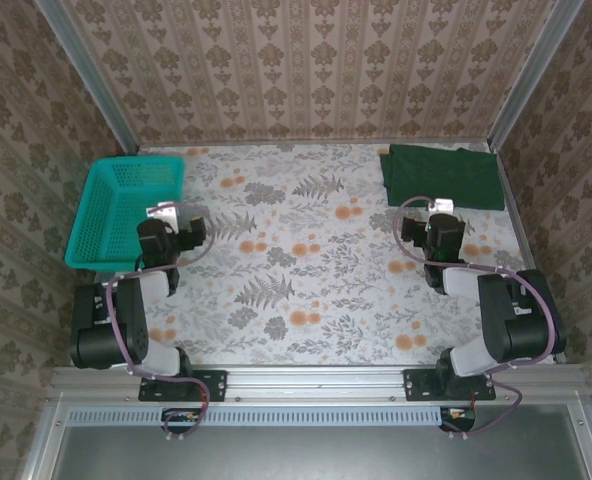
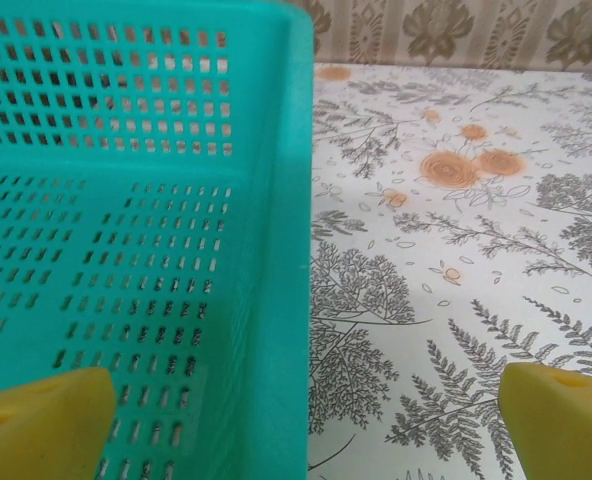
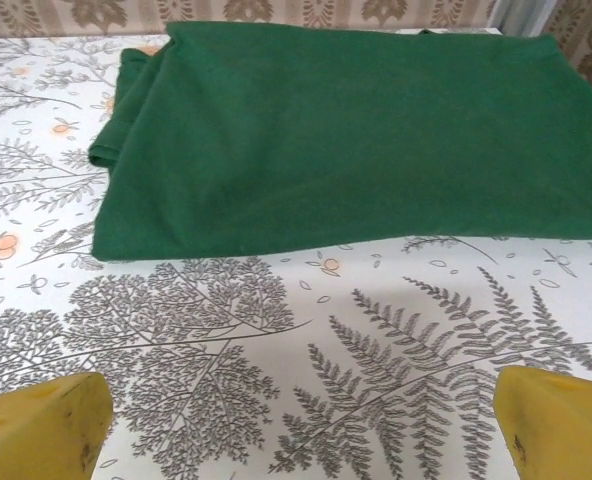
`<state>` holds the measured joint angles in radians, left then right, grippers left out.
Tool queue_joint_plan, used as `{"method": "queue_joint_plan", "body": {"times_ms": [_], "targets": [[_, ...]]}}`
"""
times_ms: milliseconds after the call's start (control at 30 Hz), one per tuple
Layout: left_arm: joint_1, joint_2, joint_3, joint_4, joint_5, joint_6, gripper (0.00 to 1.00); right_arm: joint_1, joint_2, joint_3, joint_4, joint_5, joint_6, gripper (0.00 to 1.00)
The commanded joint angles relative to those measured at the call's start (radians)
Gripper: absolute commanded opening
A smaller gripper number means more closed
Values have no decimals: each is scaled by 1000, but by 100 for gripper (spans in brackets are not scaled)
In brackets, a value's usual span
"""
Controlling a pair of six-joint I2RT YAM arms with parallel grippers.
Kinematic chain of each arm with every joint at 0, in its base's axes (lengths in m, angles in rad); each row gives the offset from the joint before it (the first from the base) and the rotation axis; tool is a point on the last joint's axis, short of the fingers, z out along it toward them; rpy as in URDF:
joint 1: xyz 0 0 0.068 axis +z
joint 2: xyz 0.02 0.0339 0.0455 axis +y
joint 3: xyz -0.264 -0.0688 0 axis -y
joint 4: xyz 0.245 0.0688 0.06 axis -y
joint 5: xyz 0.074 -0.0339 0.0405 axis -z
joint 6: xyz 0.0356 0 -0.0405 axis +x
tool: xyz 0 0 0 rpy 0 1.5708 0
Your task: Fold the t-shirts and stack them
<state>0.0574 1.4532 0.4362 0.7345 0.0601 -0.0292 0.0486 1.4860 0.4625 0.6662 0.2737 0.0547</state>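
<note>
Folded dark green t-shirts (image 1: 442, 177) lie flat at the table's far right corner. In the right wrist view the pile (image 3: 346, 150) shows layered edges on its left; how many shirts it holds I cannot tell. My right gripper (image 1: 442, 208) (image 3: 301, 425) is open just short of the pile's near edge, its yellow fingertips (image 3: 41, 425) wide apart over bare tablecloth. My left gripper (image 1: 172, 214) (image 2: 306, 420) is open too, and holds nothing. It faces the right wall of the teal basket (image 2: 276, 200).
The teal mesh basket (image 1: 126, 176) stands at the table's left edge, and nothing shows inside it. Wallpapered walls close the table on three sides. Floral tablecloth (image 1: 306, 260) covers the middle between the two arms.
</note>
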Motion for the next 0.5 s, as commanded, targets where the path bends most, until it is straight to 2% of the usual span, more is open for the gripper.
{"method": "queue_joint_plan", "body": {"times_ms": [0, 100, 167, 233, 267, 300, 367, 467], "targets": [[-31, 1, -105, 175, -86, 19, 100, 8, -4, -67, 184, -43, -10, 99], [-59, 98, -171, 412, -135, 49, 100, 16, 11, -128, 308, -41, -20, 99], [-81, 70, -135, 297, -127, 67, 100, 22, 49, -168, 419, -46, -34, 99], [-74, 92, -81, 232, -86, 84, 100, 28, 43, -149, 362, -42, -37, 100], [-68, 85, -27, 114, -93, 69, 100, 28, 54, -117, 318, -37, -36, 99], [-71, 80, -25, 104, -94, 69, 100, 24, 57, -83, 256, -35, -29, 100], [-71, 84, -25, 110, -93, 72, 100, -27, 49, -67, 221, -121, 5, 100], [-68, 83, -28, 113, -88, 69, 100, -22, 49, -70, 227, -114, 2, 100]]}}
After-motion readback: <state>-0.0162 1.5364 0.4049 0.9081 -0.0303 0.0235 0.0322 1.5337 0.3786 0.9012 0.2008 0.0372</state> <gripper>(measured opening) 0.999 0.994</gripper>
